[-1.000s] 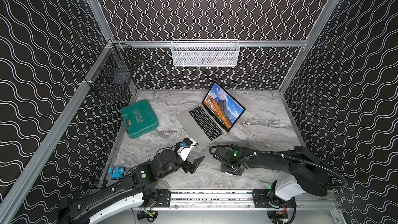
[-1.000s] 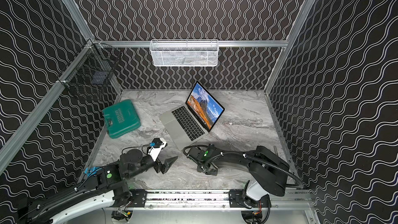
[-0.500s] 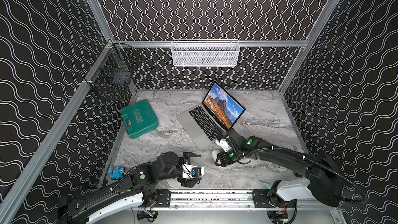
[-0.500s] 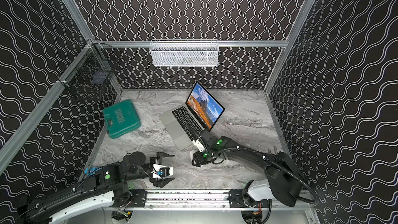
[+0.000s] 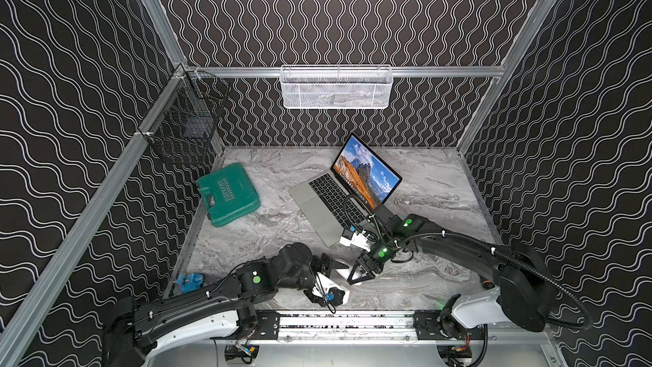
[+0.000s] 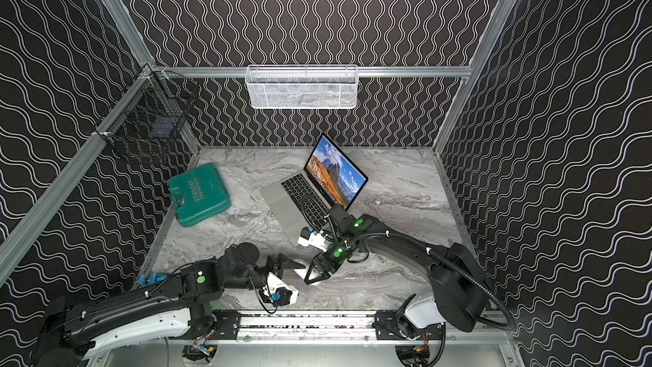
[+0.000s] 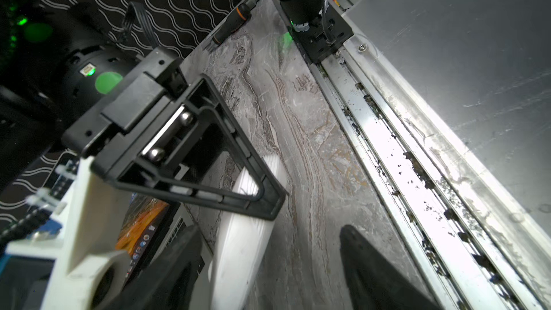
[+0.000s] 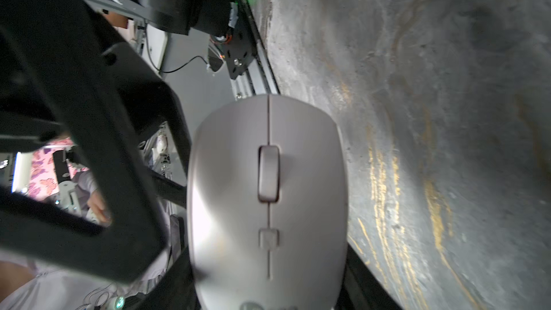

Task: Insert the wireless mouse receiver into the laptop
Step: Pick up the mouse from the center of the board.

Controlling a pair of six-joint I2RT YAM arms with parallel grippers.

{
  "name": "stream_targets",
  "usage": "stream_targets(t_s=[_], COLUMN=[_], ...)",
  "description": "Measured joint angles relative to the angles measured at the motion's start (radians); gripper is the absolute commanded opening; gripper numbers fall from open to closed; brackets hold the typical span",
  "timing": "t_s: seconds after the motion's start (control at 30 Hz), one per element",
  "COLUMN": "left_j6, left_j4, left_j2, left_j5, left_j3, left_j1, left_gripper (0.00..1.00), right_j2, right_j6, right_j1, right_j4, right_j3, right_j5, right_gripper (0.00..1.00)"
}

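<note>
Right gripper (image 5: pixel 356 275): jaws part-closed, clamped on small white oval plastic mouse (image 8: pixel 268 192), near but clear of slim silver laptop (image 5: pixel 314 203) | left gripper (image 7: pixel 268 234): jaws apart, empty, just beside mouse | risk: left jaws closing off-centre might twist mouse loose.

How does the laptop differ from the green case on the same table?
The laptop is silver and open, its screen raised and lit; the green case is closed and lies flat. The laptop sits mid-table; the green case lies near the left wall. Both rest on the marble table, skewed to its edges.
</note>
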Motion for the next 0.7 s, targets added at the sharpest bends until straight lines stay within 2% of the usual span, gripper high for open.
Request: stream_targets(t_s=[0.07, 0.17, 0.27, 0.3, 0.37, 0.47, 0.7], left_j6=[0.002, 0.001, 0.002, 0.002, 0.005, 0.005, 0.008], left_j4=[0.001, 0.013, 0.022, 0.023, 0.027, 0.023, 0.020], left_j2=[0.011, 0.014, 0.013, 0.013, 0.019, 0.037, 0.034], left_j5=[0.013, 0.023, 0.021, 0.021, 0.020, -0.002, -0.036], left_j3=[0.002, 0.010, 0.009, 0.008, 0.008, 0.008, 0.008], left_j1=[-0.002, -0.002, -0.002, -0.002, -0.002, -0.002, -0.002], left_gripper=[0.50, 0.41, 0.40, 0.41, 0.53, 0.57, 0.34], right_j2=[-0.005, -0.008, -0.009, -0.008, -0.007, -0.007, -0.007], right_j6=[-0.007, -0.011, -0.013, -0.013, -0.017, -0.021, -0.024], right_j1=[0.000, 0.003, 0.003, 0.003, 0.003, 0.005, 0.012], right_j4=[-0.003, -0.016, -0.021, -0.022, -0.023, -0.023, -0.025], right_j3=[-0.003, -0.006, -0.006, -0.006, -0.006, -0.006, -0.006], right_j5=[-0.027, -0.052, -0.060, -0.062, -0.074, -0.101, -0.123], right_gripper=[0.47, 0.47, 0.47, 0.47, 0.47, 0.47, 0.47])
